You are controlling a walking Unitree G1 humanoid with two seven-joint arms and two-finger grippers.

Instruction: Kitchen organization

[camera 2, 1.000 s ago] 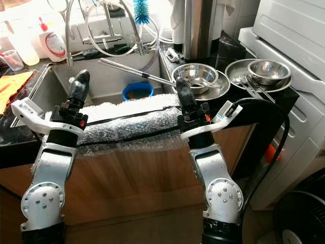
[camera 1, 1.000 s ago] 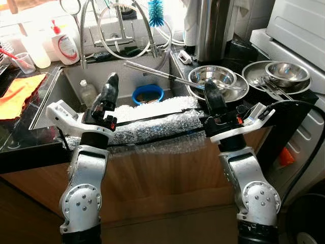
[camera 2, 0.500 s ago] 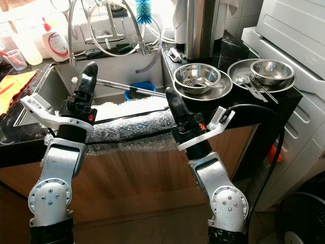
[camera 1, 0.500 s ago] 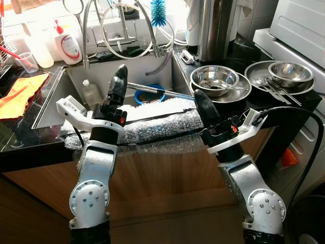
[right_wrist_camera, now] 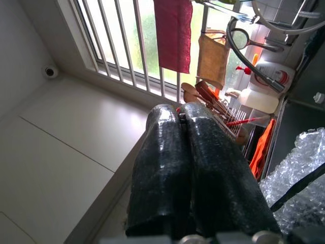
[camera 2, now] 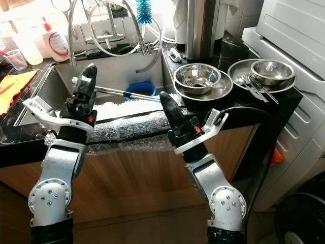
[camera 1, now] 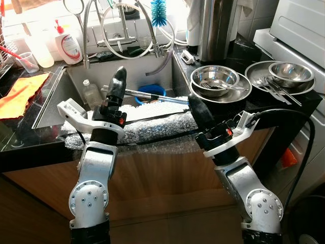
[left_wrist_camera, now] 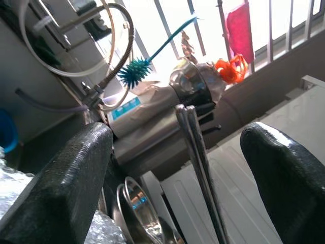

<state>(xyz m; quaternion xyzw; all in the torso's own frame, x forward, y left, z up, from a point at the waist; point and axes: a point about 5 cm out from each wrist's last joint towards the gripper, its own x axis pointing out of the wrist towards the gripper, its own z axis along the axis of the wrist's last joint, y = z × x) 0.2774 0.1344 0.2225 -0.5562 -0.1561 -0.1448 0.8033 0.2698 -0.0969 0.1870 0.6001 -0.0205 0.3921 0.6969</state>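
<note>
A pair of long metal chopsticks (camera 1: 147,95) hangs level over the sink (camera 1: 71,76). Their right end meets the tip of my right gripper (camera 1: 195,104), whose fingers (right_wrist_camera: 167,152) are pressed together on them. My left gripper (camera 1: 119,79) is raised over the sink's front edge. It is open, and in the left wrist view the chopsticks (left_wrist_camera: 195,152) run through the gap between its two fingers (left_wrist_camera: 66,178) without touching them. A stack of steel bowls (camera 1: 218,79) holding cutlery stands on the counter to the right of the sink.
Bubble wrap (camera 1: 152,127) pads the counter's front edge under both arms. A blue bowl (camera 1: 151,90) and a small bottle (camera 1: 90,94) sit in the sink. Faucet hoses (camera 1: 119,30), a soap bottle (camera 1: 66,43), an orange cloth (camera 1: 20,94), more steel dishes (camera 1: 289,71) and a white appliance (camera 1: 299,25) surround it.
My right gripper has drawn left and back from the steel bowls, carrying the chopsticks leftward over the sink. My left gripper has shifted slightly, and the chopsticks now pass between its fingers.
</note>
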